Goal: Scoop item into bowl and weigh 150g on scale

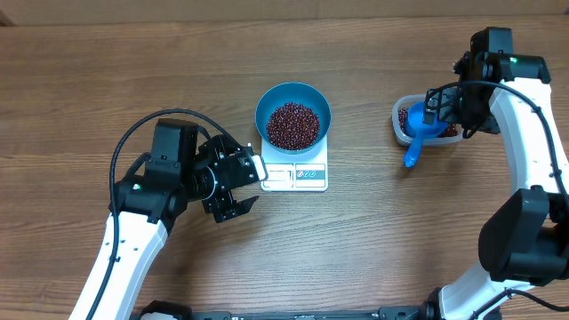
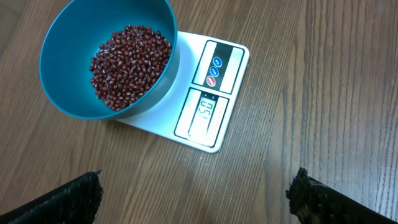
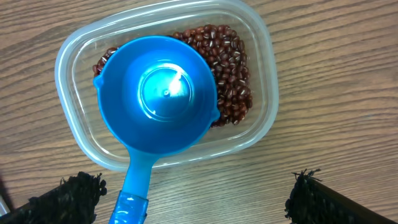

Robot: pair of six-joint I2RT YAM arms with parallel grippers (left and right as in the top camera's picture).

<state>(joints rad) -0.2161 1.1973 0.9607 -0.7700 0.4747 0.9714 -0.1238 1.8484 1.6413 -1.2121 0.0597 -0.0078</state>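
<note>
Down by our left gripper [image 1: 252, 185], spread wide, the beans [image 2: 130, 59] sit in the bowl [image 2: 68, 37] on the scale [image 2: 186, 50], display seemingly on target. Farther off, our right gripper [image 3: 193, 196] hangs open above the scoop [image 3: 155, 93] in the tub [image 3: 264, 93]. We'd call it basically done.

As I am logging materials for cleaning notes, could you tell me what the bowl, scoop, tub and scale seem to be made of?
Bowl: probably plastic, opaque teal, smooth with a soft sheen.
Scoop: glossy blue plastic, a bright glare in its cup.
Tub: clear, slightly cloudy plastic; beans show through its wall.
Scale: seemingly white plastic, with a glossy front panel.
</note>
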